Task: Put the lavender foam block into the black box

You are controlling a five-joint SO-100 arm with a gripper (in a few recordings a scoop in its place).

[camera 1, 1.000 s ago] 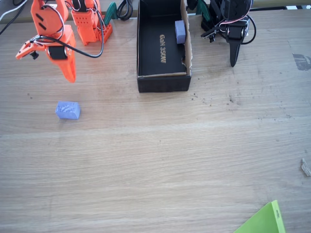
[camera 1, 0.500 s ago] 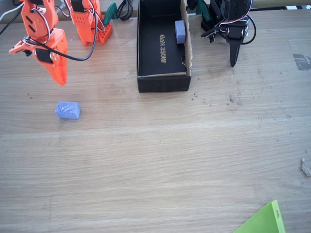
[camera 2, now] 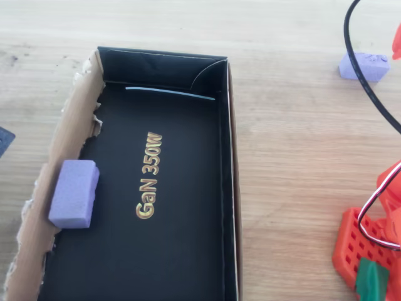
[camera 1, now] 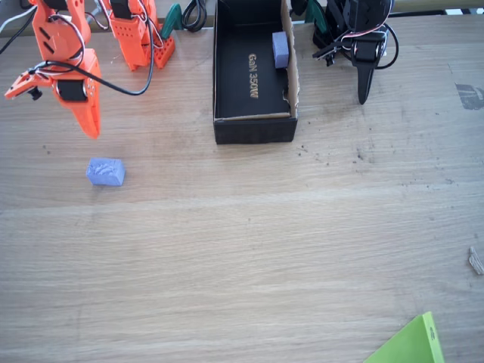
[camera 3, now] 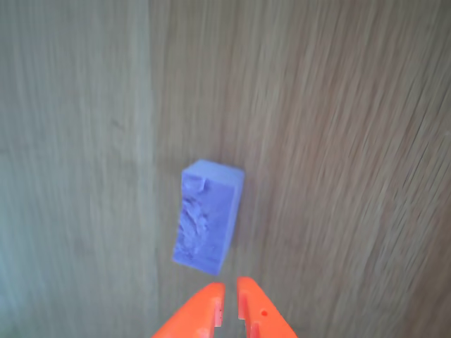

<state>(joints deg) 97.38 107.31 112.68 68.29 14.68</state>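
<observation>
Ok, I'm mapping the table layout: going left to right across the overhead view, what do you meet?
Orange pincer → lavender foam block → black box → paler block inside it → black arm → green sheet corner.

In the overhead view the orange arm [camera 1: 64,41] reaches from 12 o'clock toward 6, gripper [camera 1: 92,130] pointing down; in the fixed view its fingers [camera 3: 255,313] sit nearly closed, empty.
</observation>
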